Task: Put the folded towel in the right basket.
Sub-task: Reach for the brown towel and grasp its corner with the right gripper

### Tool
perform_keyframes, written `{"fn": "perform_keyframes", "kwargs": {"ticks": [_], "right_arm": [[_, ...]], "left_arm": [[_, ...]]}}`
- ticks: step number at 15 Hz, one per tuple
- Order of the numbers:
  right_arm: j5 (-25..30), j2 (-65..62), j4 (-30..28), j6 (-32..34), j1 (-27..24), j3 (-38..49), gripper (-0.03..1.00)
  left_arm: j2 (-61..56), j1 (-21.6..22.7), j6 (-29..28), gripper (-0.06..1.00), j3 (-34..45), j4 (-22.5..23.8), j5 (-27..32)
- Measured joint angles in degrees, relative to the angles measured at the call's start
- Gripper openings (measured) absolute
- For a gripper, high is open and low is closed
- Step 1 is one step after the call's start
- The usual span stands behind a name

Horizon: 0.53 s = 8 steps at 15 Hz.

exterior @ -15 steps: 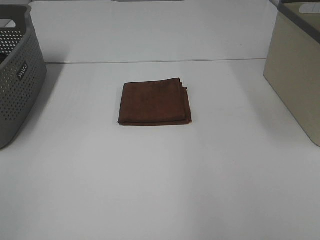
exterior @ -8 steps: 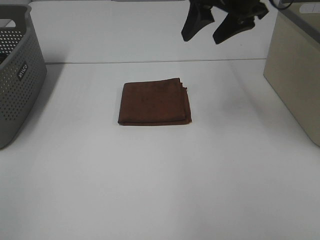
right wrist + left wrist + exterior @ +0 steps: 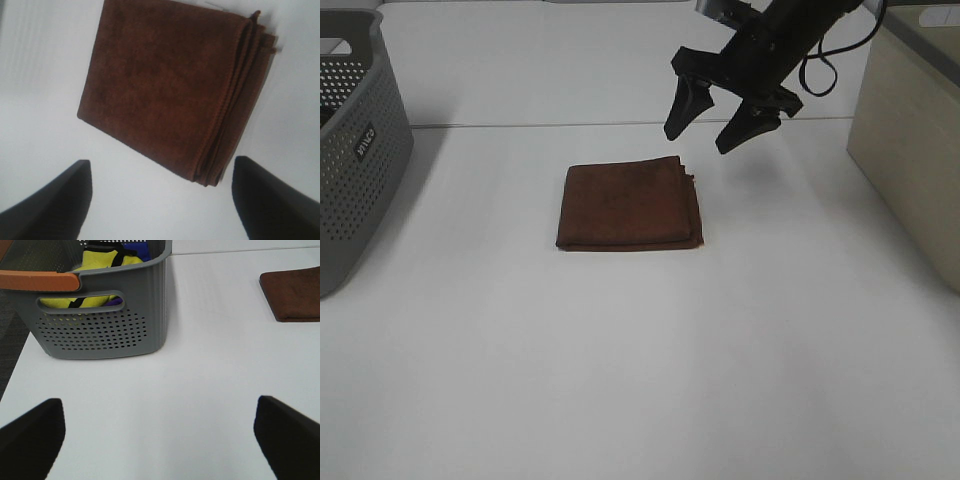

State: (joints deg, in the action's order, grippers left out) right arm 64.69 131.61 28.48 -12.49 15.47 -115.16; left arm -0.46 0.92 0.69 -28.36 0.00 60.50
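Hovering claw, high view: the right claw is hanging released above the table, near the far right corner of the folded towel. The towel is lying flat mid-table, well apart from the right basket.
Grasp, high view: the claw is probably needing to come down over the towel's stacked right edge, pinching all layers together so nothing is unfolding in the lift.
Left wrist view: the left claw is hanging spread wide beside the grey basket; only here are its yellow contents showing.
Right wrist view: the layered folds are showing clearly only here.
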Motion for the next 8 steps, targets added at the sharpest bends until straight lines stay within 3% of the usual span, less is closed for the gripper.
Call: {"fn": "perform_keyframes", "kwargs": {"ticks": [8], "right_arm": [[0.92,13.29,6.65,-2.23,-5.33,-5.61,0.73]], "left_arm": [[0.0,0.0,0.0,0.97,0.0,0.0,0.0]]}}
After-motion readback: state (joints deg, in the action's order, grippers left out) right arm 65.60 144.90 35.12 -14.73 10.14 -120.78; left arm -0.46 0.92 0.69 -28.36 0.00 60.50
